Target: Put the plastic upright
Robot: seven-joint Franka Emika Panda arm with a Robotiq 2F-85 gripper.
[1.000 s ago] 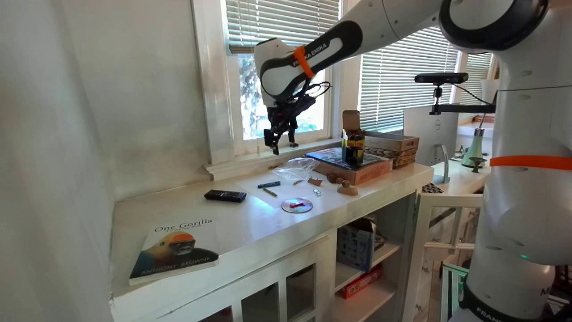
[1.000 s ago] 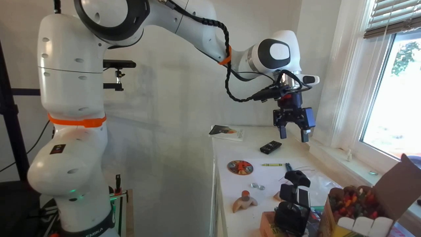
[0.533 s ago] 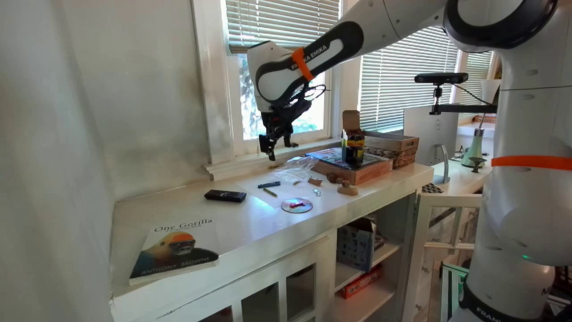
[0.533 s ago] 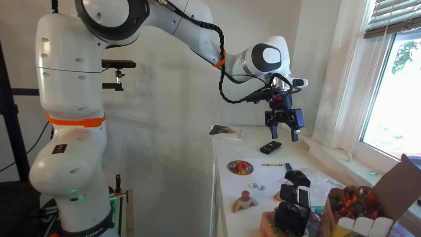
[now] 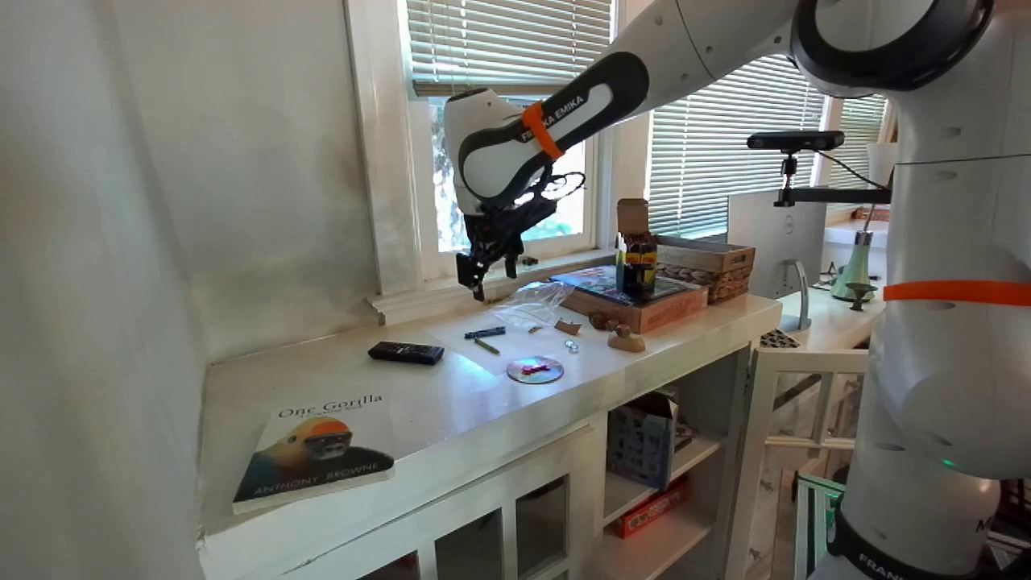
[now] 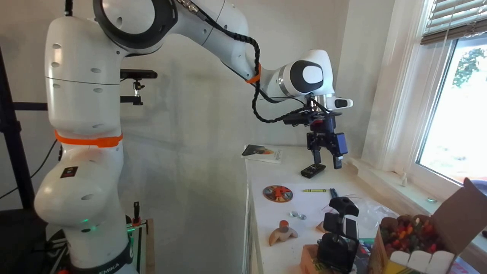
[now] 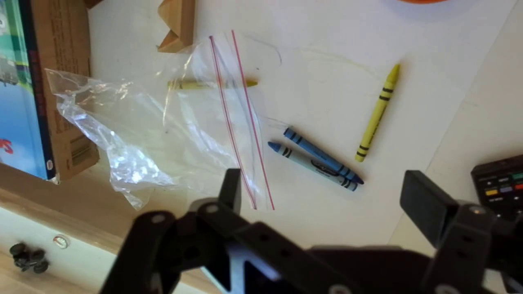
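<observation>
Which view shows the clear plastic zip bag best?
Wrist view: the zip bag shows large, from above, red seal lines distinct. In an exterior view it looks small; in an exterior view a black device hides part of it.

Daylight pours from the window (image 6: pixel 452 121), washed out to near white in an exterior view, while the slatted blinds (image 5: pixel 717 145) glow more softly. Faint, soft-edged shadows lie on the dull grey wall (image 6: pixel 205 125). The bench (image 5: pixel 451 415) shows a pale bluish sheen, and the open cupboard (image 5: pixel 717 395) beneath it is dim. In the wrist view, white glare streaks the clear plastic bag (image 7: pixel 163 130); the uncovered yellow crayon (image 7: pixel 376 116) looks fairly crisp, and the end effector (image 7: pixel 322 192) is dark and slightly blurred in the near foreground
</observation>
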